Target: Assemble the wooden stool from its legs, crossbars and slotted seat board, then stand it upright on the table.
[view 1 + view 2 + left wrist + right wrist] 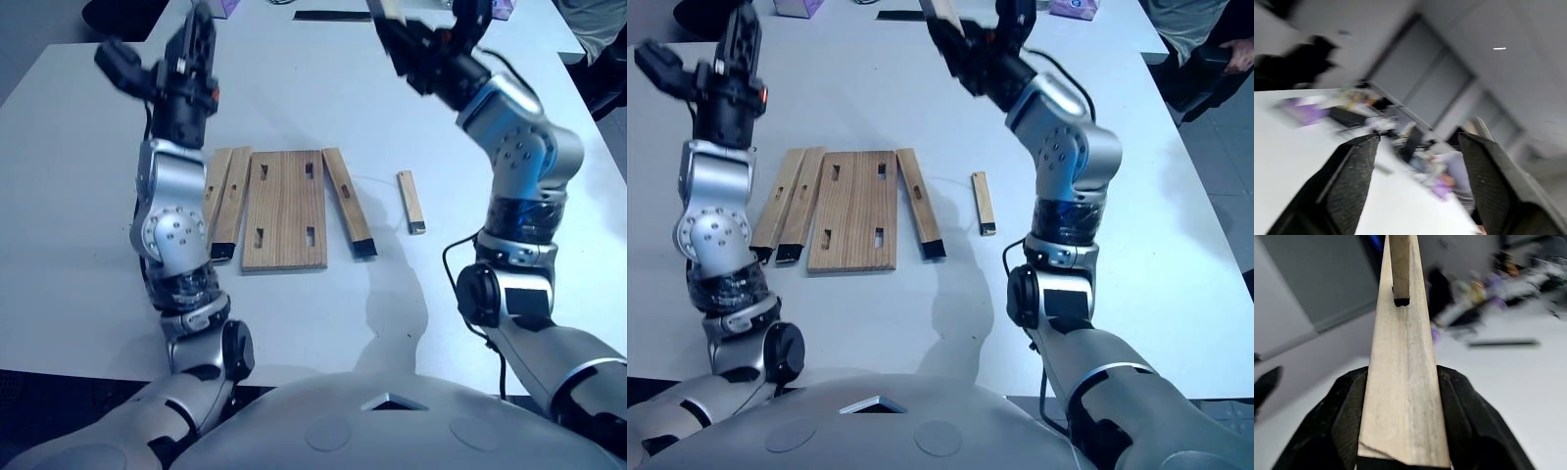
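Right tool (1403, 382) clamped tight on a held piece (1400, 328) of pale wood, raised over the far edge of the tabletop (78, 196), the piece sticking out past the fingers. Left tool (1418, 161) wide open, holds nothing, raised over the far left part of the tabletop. Right wrist view shows a dark mark on the held piece's face, which the eye views miss. Eye views show the loose parts lying flat mid tabletop. Count: 1 board (284, 211) with 4 slots. 3 legs: outer leg (216, 186) and inner leg (233, 204) side by side, touching, on the board's left-edge side; third leg (349, 201) just beside the board toward the right edge, slightly angled. 1 short crossbar (411, 201) apart, further toward the right edge. The pieces have dark near ends.
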You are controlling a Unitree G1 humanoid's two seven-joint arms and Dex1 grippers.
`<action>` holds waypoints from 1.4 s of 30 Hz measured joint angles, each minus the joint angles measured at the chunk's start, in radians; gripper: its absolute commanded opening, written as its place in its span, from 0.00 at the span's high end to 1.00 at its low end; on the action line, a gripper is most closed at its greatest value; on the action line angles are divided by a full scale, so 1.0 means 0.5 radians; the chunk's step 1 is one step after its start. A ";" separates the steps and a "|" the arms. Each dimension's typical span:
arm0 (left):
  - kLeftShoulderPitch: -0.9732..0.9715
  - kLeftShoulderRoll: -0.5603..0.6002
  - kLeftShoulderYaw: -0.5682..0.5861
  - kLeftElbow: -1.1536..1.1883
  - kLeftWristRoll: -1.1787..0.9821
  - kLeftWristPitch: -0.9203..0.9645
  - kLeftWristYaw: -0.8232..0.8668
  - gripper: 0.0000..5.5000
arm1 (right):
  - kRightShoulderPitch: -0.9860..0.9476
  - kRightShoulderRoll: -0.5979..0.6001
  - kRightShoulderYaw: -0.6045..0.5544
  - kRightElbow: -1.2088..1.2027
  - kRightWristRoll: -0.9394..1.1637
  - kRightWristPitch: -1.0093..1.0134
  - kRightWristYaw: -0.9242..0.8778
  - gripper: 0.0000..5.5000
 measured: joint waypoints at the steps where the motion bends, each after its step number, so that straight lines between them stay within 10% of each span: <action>1: -0.058 0.002 -0.025 -0.002 -0.084 0.063 -0.039 0.30 | -0.029 -0.019 -0.039 0.047 0.063 -0.016 0.051 0.63; 20: -0.610 0.255 -0.028 0.354 -1.269 0.855 -0.129 0.27 | 0.311 -0.432 -0.078 -0.449 0.865 0.135 0.692 0.63; 42: -0.584 0.576 -0.190 0.284 -1.404 1.179 -0.704 0.27 | 0.661 -0.632 0.094 -0.737 1.489 0.523 0.723 0.63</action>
